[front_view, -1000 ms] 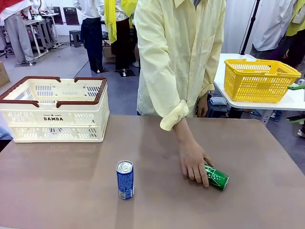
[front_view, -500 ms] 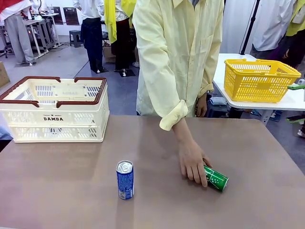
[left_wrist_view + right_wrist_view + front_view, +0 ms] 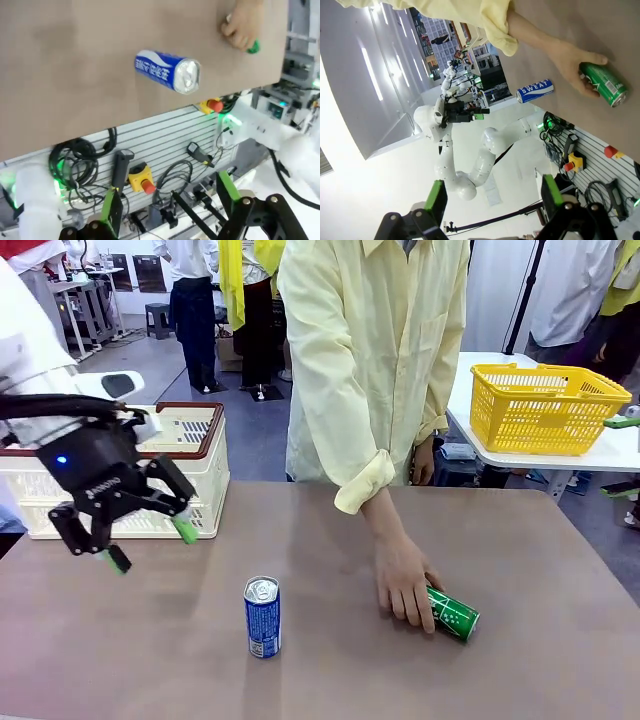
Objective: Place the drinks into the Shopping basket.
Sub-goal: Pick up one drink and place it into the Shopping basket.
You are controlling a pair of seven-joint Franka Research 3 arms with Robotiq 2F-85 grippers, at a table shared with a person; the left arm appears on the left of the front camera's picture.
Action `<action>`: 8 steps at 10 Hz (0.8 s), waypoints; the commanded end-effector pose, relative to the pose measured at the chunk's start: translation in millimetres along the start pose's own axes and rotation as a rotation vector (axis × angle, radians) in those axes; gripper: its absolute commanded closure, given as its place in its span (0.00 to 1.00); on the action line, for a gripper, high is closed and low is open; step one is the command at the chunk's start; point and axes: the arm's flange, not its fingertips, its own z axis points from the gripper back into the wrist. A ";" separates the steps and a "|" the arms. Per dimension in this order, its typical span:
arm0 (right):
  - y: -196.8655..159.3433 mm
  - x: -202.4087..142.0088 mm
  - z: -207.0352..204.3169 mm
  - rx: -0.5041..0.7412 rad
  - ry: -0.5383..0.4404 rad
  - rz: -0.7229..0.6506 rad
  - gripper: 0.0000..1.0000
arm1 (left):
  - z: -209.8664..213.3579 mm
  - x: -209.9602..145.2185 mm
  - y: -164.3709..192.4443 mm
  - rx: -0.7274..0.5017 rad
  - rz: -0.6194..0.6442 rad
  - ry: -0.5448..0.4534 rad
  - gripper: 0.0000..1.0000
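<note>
The white left arm (image 3: 25,350) comes in from the robot's left side. Its wrist is bent so that the black two-finger left hand (image 3: 152,546) hangs tilted in the air, fingertips pointing down. The jaws stand wide apart with nothing between them, and the green pads (image 3: 186,530) face each other across the gap. The black two-finger right hand (image 3: 492,197) also has its jaws spread wide and empty. From the right wrist, the left arm shows far off, its elbow bent.
</note>
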 end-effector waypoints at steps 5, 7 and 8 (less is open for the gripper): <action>3.1 -1.6 1.8 -0.006 0.003 -0.004 0.00 | 63.2 -119.0 172.2 -0.359 0.196 -0.298 0.00; 3.1 -1.6 1.8 -0.006 0.003 -0.004 0.00 | 52.2 -132.0 199.7 -0.450 0.209 -0.296 0.00; 3.1 -1.6 1.8 -0.006 0.003 -0.004 0.00 | 50.1 -128.3 198.1 -0.455 0.198 -0.283 0.00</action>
